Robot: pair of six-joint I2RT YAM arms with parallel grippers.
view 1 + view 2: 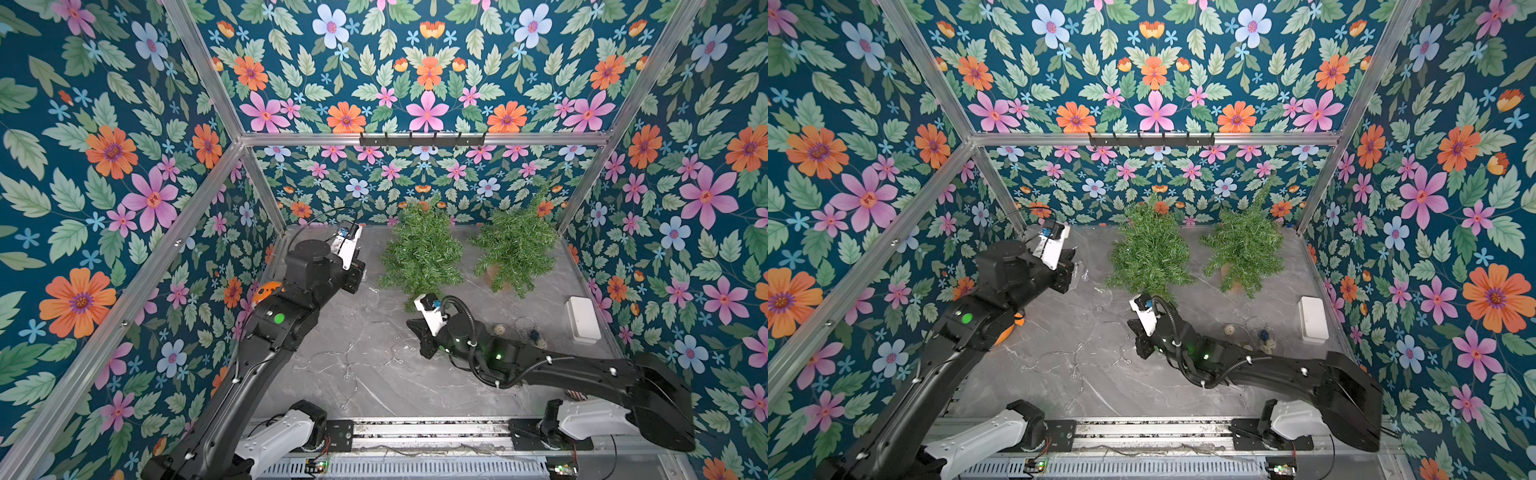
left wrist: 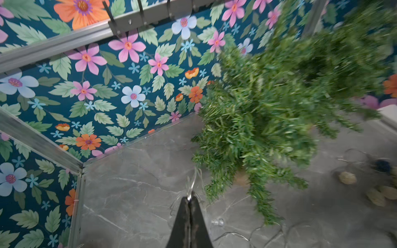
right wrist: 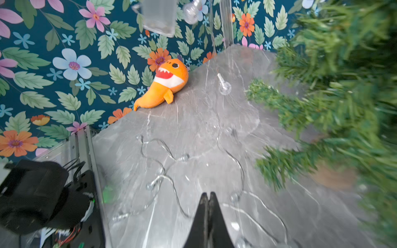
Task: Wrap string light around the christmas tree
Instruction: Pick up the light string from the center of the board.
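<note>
A grey marble table (image 1: 374,395) sits in a flower-papered booth, seen from above. Two small green Christmas trees stand at its far side: the left tree (image 1: 422,253) close to both arms, the right tree (image 1: 515,245) well apart from them. The string light (image 3: 165,171), thin clear wire with small bulbs, lies mostly in loose loops mid-table, nearer than the trees. The left gripper (image 2: 190,198), raised left of the left tree, is clamped on a strand of that wire. The right gripper (image 3: 207,195), raised in front of the left tree, has its jaws pressed together; I cannot tell whether wire is caught there. Wrapping seems not yet begun: I see no wire on either tree. Next, the held strand needs carrying around the left tree without snagging.
</note>
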